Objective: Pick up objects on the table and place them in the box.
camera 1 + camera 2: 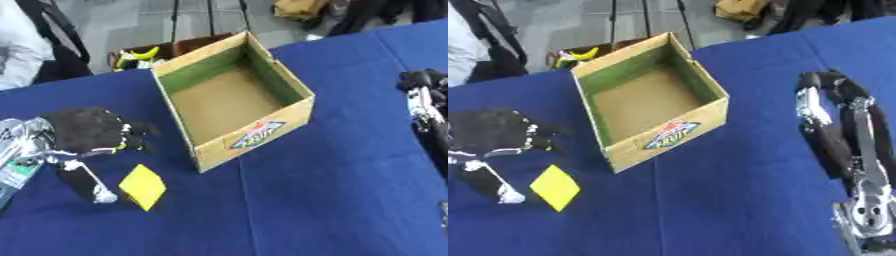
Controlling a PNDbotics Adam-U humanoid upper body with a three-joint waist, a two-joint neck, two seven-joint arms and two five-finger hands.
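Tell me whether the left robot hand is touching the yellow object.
Cannot tell. In the left eye view the left robot hand has a thumb tip down right beside the yellow object, but neither view shows contact or a gap plainly.

Both eyes look down from the robot's head onto the blue table (332, 200), fairly close. They share the open cardboard box (234, 95) at centre (the right eye sits it further left and shows more of the right arm).
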